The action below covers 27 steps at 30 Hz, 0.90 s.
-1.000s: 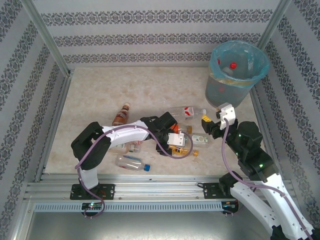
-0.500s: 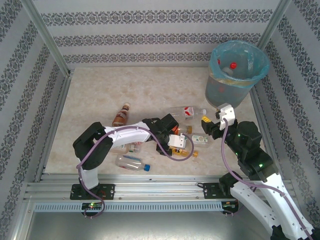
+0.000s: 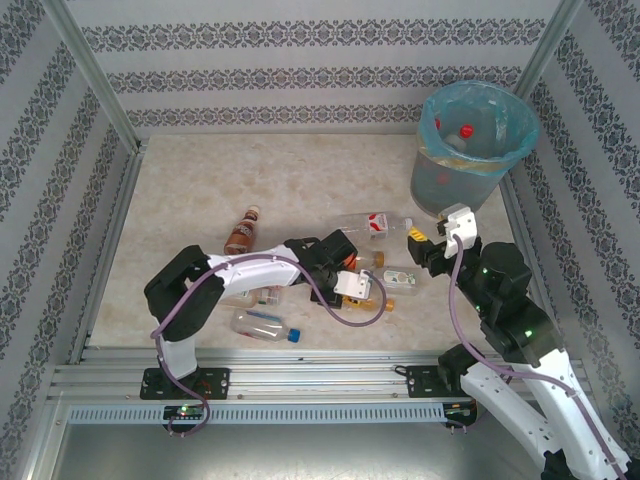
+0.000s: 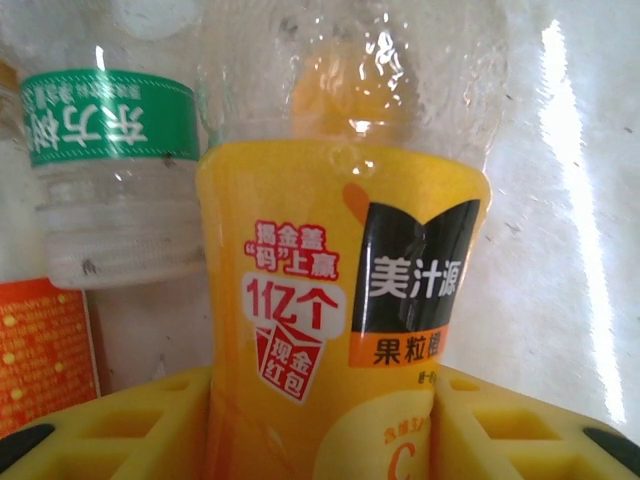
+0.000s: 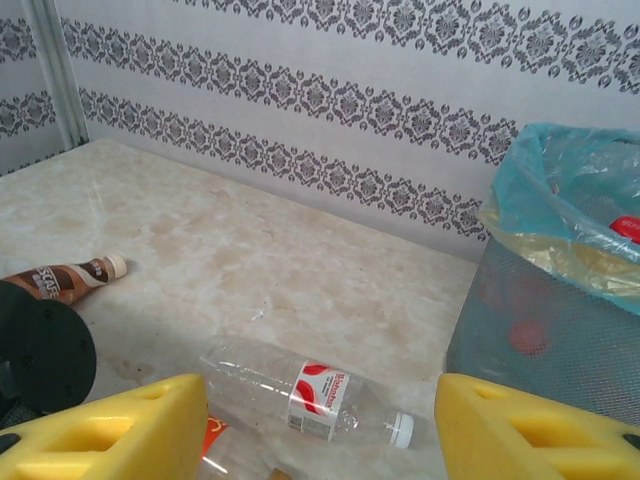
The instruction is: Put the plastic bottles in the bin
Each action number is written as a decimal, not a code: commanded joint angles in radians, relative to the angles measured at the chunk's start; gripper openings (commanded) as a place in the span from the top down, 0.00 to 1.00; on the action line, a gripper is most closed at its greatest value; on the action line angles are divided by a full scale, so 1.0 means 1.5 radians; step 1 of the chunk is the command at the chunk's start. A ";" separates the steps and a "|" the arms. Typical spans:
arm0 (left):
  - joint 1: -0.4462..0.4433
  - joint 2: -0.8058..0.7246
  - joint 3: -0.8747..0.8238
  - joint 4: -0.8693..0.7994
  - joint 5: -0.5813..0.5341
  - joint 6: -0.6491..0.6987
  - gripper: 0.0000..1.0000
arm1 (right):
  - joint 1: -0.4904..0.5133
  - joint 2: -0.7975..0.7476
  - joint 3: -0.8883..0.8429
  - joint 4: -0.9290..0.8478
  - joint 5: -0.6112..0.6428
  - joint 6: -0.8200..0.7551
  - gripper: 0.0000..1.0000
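My left gripper [image 3: 366, 291] lies low on the table mid-front, its yellow pads [image 4: 110, 430] on both sides of an orange-labelled juice bottle [image 4: 340, 300], still closing on it. A green-labelled clear bottle [image 4: 110, 170] lies just beyond on the left. My right gripper [image 3: 425, 246] hovers open with nothing between its fingers, in front of the bin [image 3: 475, 140] at the far right. Below it lies a clear bottle with a red-white label [image 5: 310, 395]. The bin [image 5: 560, 300] holds red-capped bottles [image 3: 465, 131].
A brown bottle [image 3: 242, 231] lies left of centre and a blue-capped clear bottle [image 3: 265, 325] near the front rail. Patterned walls close in the table on three sides. Bare tabletop [image 3: 300, 180] stretches across the back.
The left gripper's jaws have closed in on the orange-labelled bottle. The right gripper has shifted slightly toward the bin.
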 commanded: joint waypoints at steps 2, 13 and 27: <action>-0.004 -0.068 -0.015 -0.046 -0.005 0.024 0.52 | 0.006 -0.004 0.028 -0.003 0.023 -0.016 0.38; 0.049 -0.241 0.043 0.024 0.061 -0.131 0.53 | 0.007 0.126 0.171 -0.025 -0.046 0.109 0.42; 0.114 -0.331 0.032 0.249 0.073 -0.328 0.53 | 0.007 0.297 0.360 -0.023 -0.220 0.302 0.42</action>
